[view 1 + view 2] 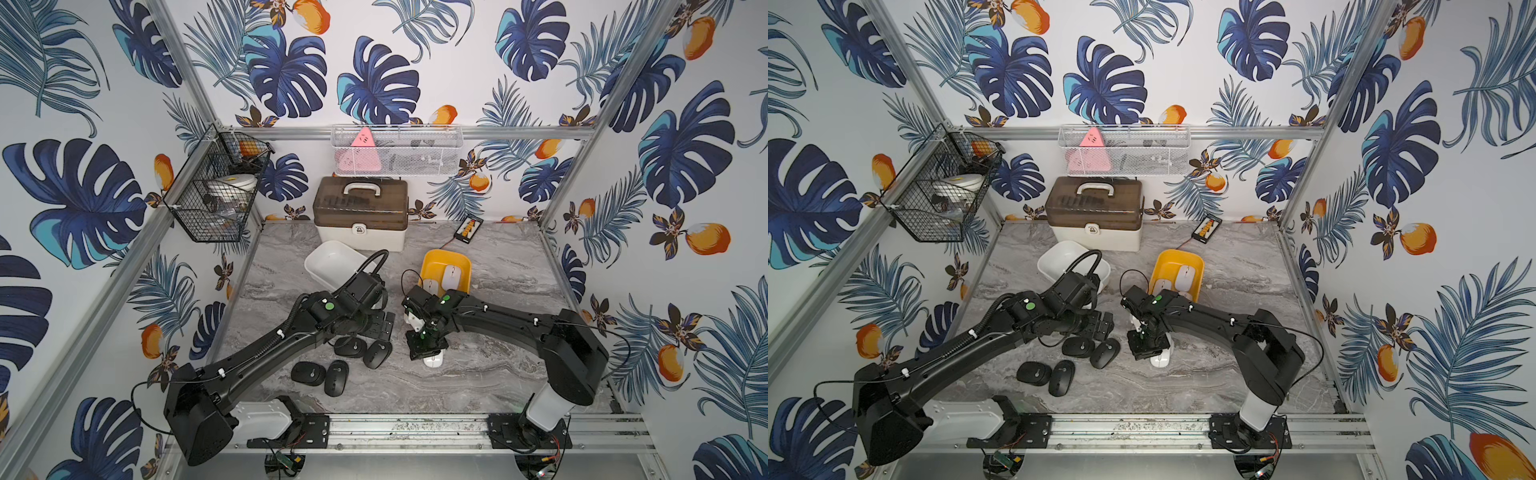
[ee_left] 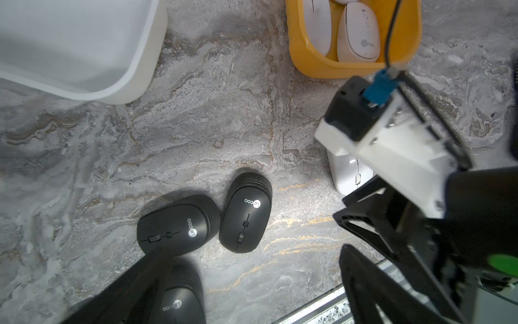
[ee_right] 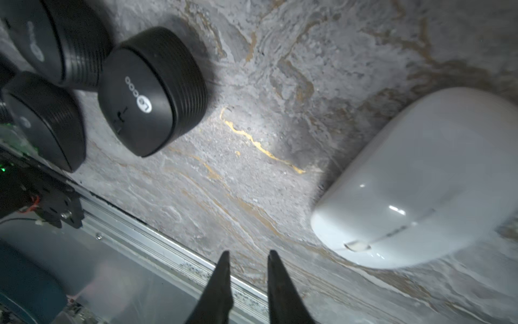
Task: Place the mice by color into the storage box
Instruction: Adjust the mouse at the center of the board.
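Several black mice lie in a loose group on the marble table (image 1: 498, 365), among them one (image 1: 350, 346), another (image 1: 378, 353) and a third (image 1: 308, 373). My left gripper (image 1: 384, 326) (image 2: 252, 249) hovers open just behind them, holding nothing. A glossy white mouse (image 1: 433, 360) (image 3: 420, 182) lies on the table, partly under my right gripper (image 1: 429, 349). In the right wrist view the right gripper (image 3: 248, 254) has only a narrow gap between its fingers. Nothing is between them, and the white mouse lies off to one side. The yellow storage box (image 1: 465, 266) holds white mice (image 1: 451, 276). The white storage box (image 1: 320, 257) looks empty.
A lidded carry case (image 1: 360, 216) stands at the back, with a small black-and-yellow device (image 1: 469, 228) to its right. A black wire basket (image 1: 216, 187) and a white mesh basket (image 1: 395, 151) hang on the walls. A metal rail (image 1: 415, 428) runs along the front edge.
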Robot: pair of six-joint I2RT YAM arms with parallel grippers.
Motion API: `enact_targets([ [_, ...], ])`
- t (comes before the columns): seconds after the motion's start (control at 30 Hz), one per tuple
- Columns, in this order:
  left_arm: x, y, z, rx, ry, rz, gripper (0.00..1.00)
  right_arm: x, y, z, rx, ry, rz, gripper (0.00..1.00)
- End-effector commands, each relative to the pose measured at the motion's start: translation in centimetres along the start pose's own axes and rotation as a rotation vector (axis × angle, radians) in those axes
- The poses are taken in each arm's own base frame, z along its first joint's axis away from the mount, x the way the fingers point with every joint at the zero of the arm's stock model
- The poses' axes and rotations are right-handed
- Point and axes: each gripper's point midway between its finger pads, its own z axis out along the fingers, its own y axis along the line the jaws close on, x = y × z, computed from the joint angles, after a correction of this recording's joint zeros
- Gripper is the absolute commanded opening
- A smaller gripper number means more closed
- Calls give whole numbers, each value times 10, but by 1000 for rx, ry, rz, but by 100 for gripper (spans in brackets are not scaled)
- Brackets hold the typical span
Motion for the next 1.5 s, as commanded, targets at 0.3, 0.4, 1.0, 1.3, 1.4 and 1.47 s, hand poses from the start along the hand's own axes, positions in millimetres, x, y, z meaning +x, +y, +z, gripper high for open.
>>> enact_targets([
  [0.3, -3, 9, -6, -39, -28, -25, 99, 3, -42, 22, 228, -3, 131, 0],
  [0.4, -2, 7, -4, -29, -24, -29, 99, 12, -60, 20, 309, 10, 148, 0],
  [1.0, -15, -24, 9, 63, -29, 83, 99, 15, -151, -8, 416, -36, 359, 0],
  [1.3, -16, -28, 9, 53, -24, 126, 99, -13, -154, -41, 355, -122, 390, 0],
  [1.4, -13, -28, 11, 56, -20, 128, 99, -20, -152, -39, 331, -145, 376, 0],
  [1.47, -12, -28, 10, 58, -22, 129, 99, -29, -151, -35, 323, -150, 363, 0],
])
